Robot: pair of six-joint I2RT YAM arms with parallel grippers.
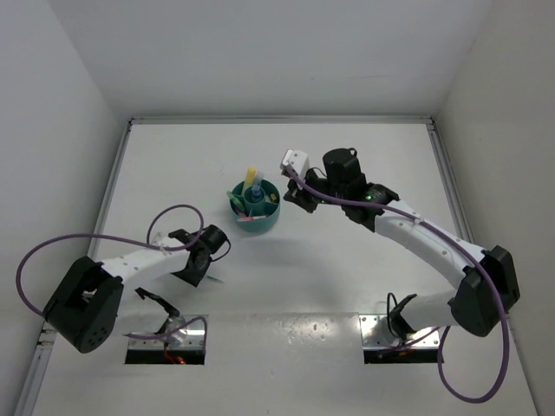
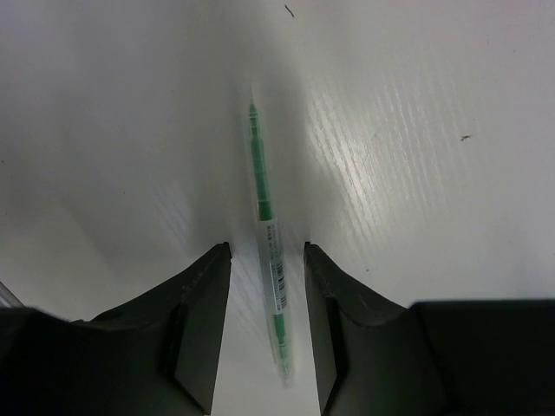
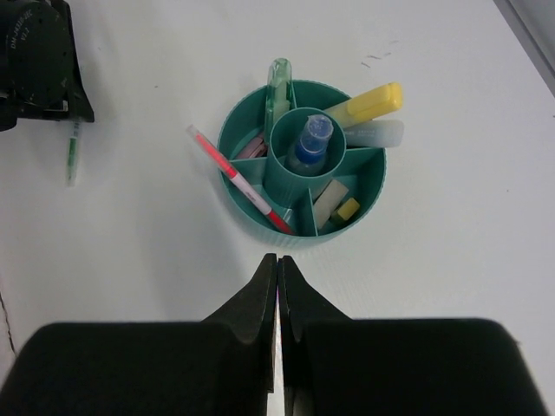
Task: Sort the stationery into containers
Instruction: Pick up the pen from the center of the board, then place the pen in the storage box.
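Note:
The round teal tub (image 1: pixel 269 222) stands mid-table. The right wrist view shows its wall (image 3: pixel 347 237) and contents: a red pen (image 3: pixel 236 176) leaning over the rim, a mint-green stick (image 3: pixel 277 80), a yellow stick (image 3: pixel 373 99), a light-blue stick (image 3: pixel 378 133), a blue-capped bottle (image 3: pixel 309 143), a grey block (image 3: pixel 328 200) and a tan block (image 3: pixel 349 209). My right gripper (image 3: pixel 277 260) is shut and empty, just short of the tub; it also shows in the top view (image 1: pixel 295 199). My left gripper (image 2: pixel 267 253) is open, low over the table, with a green pen (image 2: pixel 263 195) lying between its jaws.
The left gripper (image 1: pixel 205 260) sits left of and nearer than the tub. In the right wrist view the left gripper body (image 3: pixel 39 61) is at the top left, with the green pen (image 3: pixel 73 154) sticking out below it. Purple cables loop off both arms.

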